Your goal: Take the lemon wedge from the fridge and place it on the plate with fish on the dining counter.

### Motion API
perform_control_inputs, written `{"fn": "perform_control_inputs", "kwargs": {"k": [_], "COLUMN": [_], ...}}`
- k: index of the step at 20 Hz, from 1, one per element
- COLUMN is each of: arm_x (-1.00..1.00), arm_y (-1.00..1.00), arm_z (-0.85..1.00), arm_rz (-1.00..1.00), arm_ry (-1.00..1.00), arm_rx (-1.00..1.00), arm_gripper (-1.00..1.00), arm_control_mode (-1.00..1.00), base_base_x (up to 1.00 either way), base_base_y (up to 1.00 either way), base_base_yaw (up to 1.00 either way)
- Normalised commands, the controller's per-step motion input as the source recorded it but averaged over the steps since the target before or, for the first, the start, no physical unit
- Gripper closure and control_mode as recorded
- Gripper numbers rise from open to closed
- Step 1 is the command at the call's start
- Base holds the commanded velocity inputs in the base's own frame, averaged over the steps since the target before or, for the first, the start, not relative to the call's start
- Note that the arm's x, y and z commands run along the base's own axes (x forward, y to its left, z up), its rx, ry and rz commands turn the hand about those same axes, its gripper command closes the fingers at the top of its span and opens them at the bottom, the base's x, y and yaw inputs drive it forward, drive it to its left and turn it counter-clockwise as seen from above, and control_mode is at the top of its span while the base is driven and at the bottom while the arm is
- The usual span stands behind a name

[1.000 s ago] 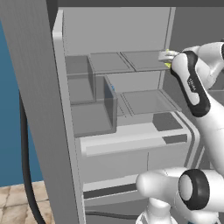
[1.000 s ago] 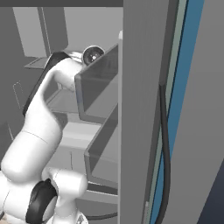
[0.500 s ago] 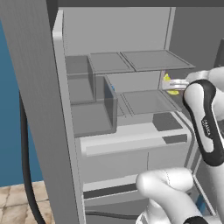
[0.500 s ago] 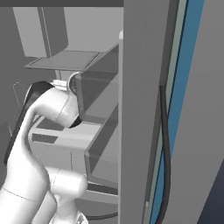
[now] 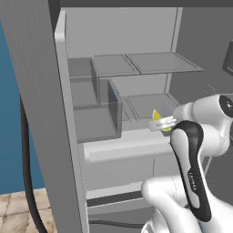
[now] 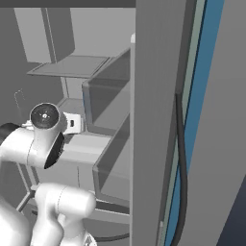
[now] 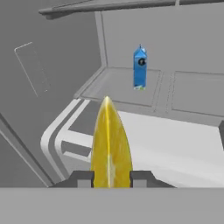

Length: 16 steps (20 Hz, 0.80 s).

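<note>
My gripper (image 7: pixel 111 177) is shut on the lemon wedge (image 7: pixel 110 140), a small bright yellow sliver standing upright between the two dark fingertips. In the left base view the lemon wedge (image 5: pixel 156 115) shows at the gripper (image 5: pixel 160 124), in front of the lower shelf of the open fridge (image 5: pixel 41 91). The arm is folded at the right, in front of the fridge's lower part. The plate with fish and the dining counter are out of view.
A small blue carton (image 7: pixel 140 68) stands at the back of the grey shelf (image 7: pixel 131 87) ahead of the hand. Upper shelves (image 5: pixel 154 61) and a clear bin (image 5: pixel 98 113) sit inside. The fridge door (image 6: pixel 158 120) stands close on the right.
The gripper has come down from the upper shelf level and drawn back out of the fridge, still holding the lemon wedge. The arm's elbow has folded lower.
</note>
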Motion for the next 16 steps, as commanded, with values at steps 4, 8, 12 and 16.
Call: {"fn": "perform_control_inputs", "kwargs": {"k": [4,8,12,16], "arm_x": [0.0,-0.01,0.0,-0.64], "arm_y": [0.09,0.0,0.0,-0.05], "arm_z": [0.0,0.0,0.0,-0.13], "arm_rz": [-0.05,-0.13,-0.03,0.04], "arm_ry": [0.05,-0.07,-0.01,0.0], "arm_rx": [-0.08,-0.01,0.0,0.0], "arm_gripper": [1.0,1.0,1.0,1.0], "arm_control_mode": [-1.0,-1.0,-1.0,-1.0], "base_base_x": [0.0,0.0,0.0,0.0], "base_base_y": [0.0,0.0,0.0,0.0], "base_base_yaw": [0.0,0.0,0.0,0.0]}}
